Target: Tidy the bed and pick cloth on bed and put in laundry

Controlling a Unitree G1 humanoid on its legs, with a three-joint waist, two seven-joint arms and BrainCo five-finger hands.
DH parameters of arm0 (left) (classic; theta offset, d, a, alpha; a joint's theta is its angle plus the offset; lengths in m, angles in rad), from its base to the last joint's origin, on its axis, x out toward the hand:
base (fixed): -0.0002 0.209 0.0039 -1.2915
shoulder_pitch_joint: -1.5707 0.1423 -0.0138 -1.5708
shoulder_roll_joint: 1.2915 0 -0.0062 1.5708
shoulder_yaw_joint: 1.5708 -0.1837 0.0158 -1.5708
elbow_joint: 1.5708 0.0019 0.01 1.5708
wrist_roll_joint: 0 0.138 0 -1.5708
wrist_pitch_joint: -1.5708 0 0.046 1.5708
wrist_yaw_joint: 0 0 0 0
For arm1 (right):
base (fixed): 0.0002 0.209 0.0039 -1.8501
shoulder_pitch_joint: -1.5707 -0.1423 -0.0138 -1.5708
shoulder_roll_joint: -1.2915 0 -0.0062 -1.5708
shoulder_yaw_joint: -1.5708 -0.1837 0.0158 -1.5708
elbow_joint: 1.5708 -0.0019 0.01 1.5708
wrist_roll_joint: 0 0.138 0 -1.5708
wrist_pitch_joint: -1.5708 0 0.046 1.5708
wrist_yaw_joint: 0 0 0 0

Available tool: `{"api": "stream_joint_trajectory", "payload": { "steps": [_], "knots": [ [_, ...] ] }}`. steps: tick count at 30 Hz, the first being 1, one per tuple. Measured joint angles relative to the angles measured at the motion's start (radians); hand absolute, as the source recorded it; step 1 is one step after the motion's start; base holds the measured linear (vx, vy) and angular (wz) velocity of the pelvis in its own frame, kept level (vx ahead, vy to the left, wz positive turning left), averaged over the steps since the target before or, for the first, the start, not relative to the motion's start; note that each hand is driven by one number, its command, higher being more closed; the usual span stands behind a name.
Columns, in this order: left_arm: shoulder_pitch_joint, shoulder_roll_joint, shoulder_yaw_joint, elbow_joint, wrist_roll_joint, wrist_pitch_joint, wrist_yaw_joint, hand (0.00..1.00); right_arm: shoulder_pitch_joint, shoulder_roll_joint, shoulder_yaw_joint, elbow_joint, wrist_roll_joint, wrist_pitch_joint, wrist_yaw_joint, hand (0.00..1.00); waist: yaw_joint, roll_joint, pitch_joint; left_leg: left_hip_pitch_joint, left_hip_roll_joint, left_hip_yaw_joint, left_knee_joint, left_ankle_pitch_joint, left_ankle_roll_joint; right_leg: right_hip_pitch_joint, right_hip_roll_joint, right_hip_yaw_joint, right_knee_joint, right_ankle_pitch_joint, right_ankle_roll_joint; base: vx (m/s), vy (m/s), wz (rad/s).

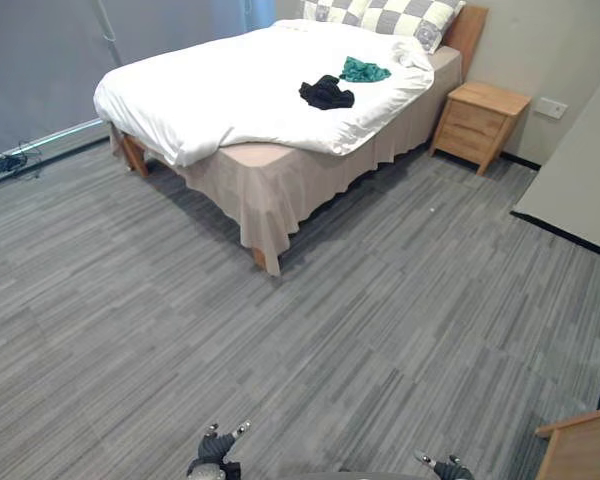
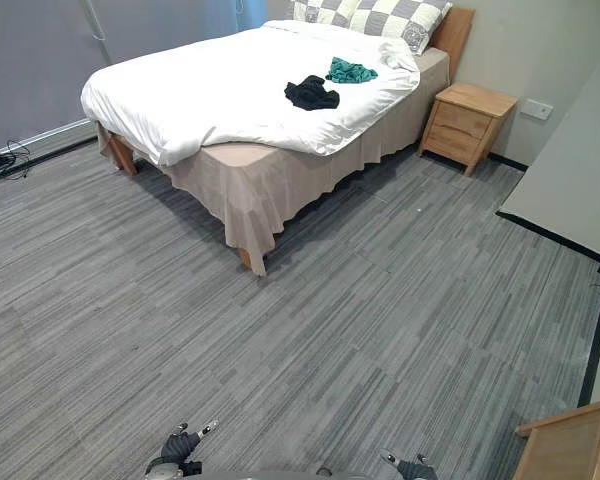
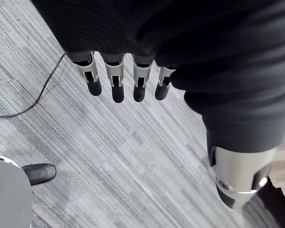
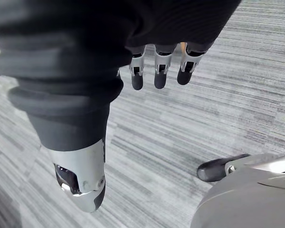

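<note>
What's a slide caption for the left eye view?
Black cloth and green cloth on the bed; left hand, right hand open.

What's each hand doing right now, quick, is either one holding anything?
Left hand: open, fingers straight, holding nothing.
Right hand: open, fingers straight, holding nothing.

Soft, even light fills the room. Far ahead of the hands, the white duvet (image 1: 240,90) is the brightest thing, faintly shaded in its folds. A dim shadow sits tight under the bed (image 1: 280,190) on the matte grey floor (image 1: 380,330). Small pale highlights catch the silver thumbs of the left hand (image 3: 240,175) and right hand (image 4: 80,175).
</note>
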Motion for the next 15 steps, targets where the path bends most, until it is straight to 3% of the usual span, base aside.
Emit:
{"api": "stream_joint_trajectory", "payload": {
  "steps": [4,11,12,13,15],
  "knots": [
    [0.01,0.014,0.013,-0.001,0.0,0.001,0.006,0.0,-0.006,-0.002,-0.028,-0.001,0.0,0.0,-0.009,0.0,0.0,0.004,-0.002,-0.004,0.001,-0.001,0.0,-0.001,-0.001,-0.007,0.001,0.001,0.006,-0.008,0.002,0.05,-0.019,-0.01],
    [0.008,0.021,0.041,-0.003,-0.011,0.001,0.025,0.0,-0.075,-0.003,-0.035,-0.03,0.0,-0.001,-0.016,0.0,0.003,-0.004,0.015,-0.037,-0.007,0.031,0.025,-0.036,0.003,-0.155,-0.005,0.03,0.238,-0.129,0.005,0.04,-0.019,-0.14],
    [0.011,0.022,0.041,-0.005,-0.019,0.001,0.025,0.0,-0.076,-0.001,-0.035,-0.03,-0.001,0.0,-0.015,0.0,0.006,-0.011,0.02,-0.032,-0.016,0.039,0.045,-0.068,0.005,-0.179,-0.016,0.035,0.314,-0.176,0.023,0.03,-0.03,-0.14],
    [0.018,0.021,0.041,-0.005,-0.033,0.001,0.025,0.0,-0.081,-0.002,-0.034,-0.03,-0.002,0.0,-0.015,0.0,0.005,-0.013,0.025,-0.024,-0.025,0.044,0.06,-0.099,0.017,-0.213,-0.031,0.035,0.422,-0.223,0.078,0.03,-0.029,-0.24],
    [0.028,0.029,0.041,-0.004,-0.043,0.002,0.026,0.0,-0.077,0.004,-0.032,-0.029,-0.009,0.005,-0.012,0.0,0.003,-0.006,0.031,-0.005,-0.02,0.046,0.08,-0.134,0.022,-0.335,-0.049,-0.012,0.687,-0.219,0.132,0.06,-0.017,-0.11]
  ]
}}
